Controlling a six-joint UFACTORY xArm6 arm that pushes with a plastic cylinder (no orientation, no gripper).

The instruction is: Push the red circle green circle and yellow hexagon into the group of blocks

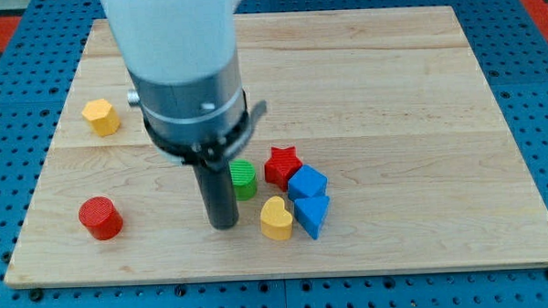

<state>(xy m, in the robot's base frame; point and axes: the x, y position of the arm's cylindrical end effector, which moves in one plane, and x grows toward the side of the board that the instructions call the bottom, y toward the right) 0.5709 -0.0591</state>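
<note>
Tip [223, 225] beside green circle [244, 180] | no fingers | red circle [100, 218] near bottom-left edge

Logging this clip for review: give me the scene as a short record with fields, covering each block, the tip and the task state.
surface: wooden board
tip: my tip, just left of the green circle
green circle: beside the red star
group: red star, blue cube, blue triangle, yellow heart
yellow hexagon: apart, view's upper left
red circle: apart, view's lower left
task state: hexagon and red circle not yet in the group
</note>
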